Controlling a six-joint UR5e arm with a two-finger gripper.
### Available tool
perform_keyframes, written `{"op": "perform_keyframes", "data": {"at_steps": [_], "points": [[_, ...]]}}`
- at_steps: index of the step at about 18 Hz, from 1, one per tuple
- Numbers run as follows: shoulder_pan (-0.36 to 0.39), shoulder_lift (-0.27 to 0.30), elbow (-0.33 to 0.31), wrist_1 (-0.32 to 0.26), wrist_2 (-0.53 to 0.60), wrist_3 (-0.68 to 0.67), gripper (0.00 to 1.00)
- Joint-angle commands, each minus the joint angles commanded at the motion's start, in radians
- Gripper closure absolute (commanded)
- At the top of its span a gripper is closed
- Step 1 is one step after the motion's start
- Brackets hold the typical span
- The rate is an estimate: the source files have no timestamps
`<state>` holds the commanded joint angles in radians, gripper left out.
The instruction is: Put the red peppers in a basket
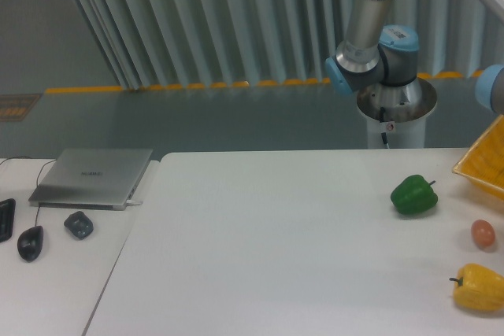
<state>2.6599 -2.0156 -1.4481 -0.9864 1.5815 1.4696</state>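
Table (260, 249), white, before a ribbed grey wall with a yellow floor stripe.
My claw is out of frame; I cannot tell its state. Basket (487, 164) is cut off at the right edge, beyond the green pepper (413, 195). One green pepper, one yellow pepper (479, 287), one small reddish thing (483, 233) between them, hard to make out. One laptop (93, 176) far left.

Arm (370, 29) upright, fingers out of frame
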Motion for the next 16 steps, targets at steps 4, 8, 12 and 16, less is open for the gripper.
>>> {"op": "perform_keyframes", "data": {"at_steps": [4, 8, 12, 16], "points": [[0.002, -0.018, -0.005, 0.040, 0.000, -0.080, 0.00], [0.002, -0.037, -0.012, 0.051, 0.000, -0.127, 0.00], [0.002, -0.057, -0.031, 0.051, 0.000, -0.163, 0.00], [0.005, -0.066, -0.044, 0.051, 0.000, -0.180, 0.00]]}}
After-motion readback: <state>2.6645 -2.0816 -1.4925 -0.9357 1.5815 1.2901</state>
